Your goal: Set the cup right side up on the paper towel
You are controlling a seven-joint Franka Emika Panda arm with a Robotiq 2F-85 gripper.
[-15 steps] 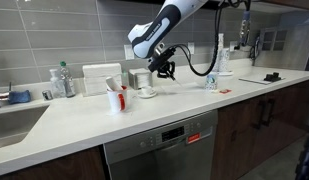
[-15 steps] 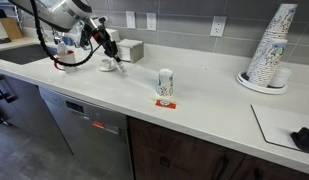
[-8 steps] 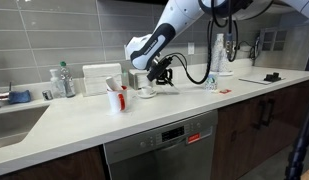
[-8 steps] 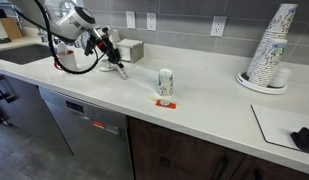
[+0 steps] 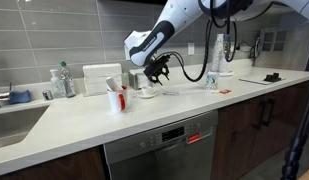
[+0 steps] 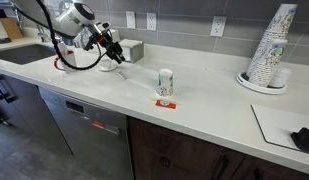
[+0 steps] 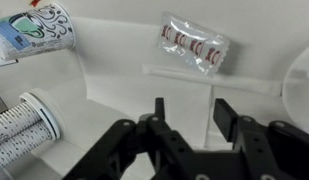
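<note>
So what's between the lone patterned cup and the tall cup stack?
Nothing: just bare counter between the patterned cup and the cup stack, shown in an exterior view.

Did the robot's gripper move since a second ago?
Yes. In an exterior view the gripper has gone lower toward the counter and sideways, so it is now nearer the box by the wall.
</note>
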